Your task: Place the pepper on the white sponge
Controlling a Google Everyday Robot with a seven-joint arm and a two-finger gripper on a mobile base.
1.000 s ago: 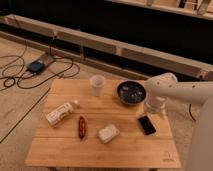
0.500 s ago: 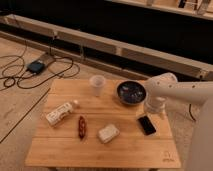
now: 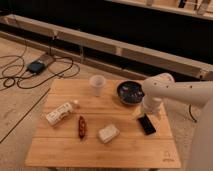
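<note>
Tool [image 3: 139,114] hangs near the table's [image 3: 60,155] right edge, open and empty, and might bump the black phone [image 3: 146,125] heading for the pepper [image 3: 81,127].

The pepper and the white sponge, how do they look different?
The pepper is dark red-brown; the white sponge is cream-white. The pepper is long and thin; the sponge is a chunky block. The pepper lies beside the sponge, not on it. Both lie flat on the wooden table, a little apart. The pincer is off to the side by the black slab, away from both.
</note>
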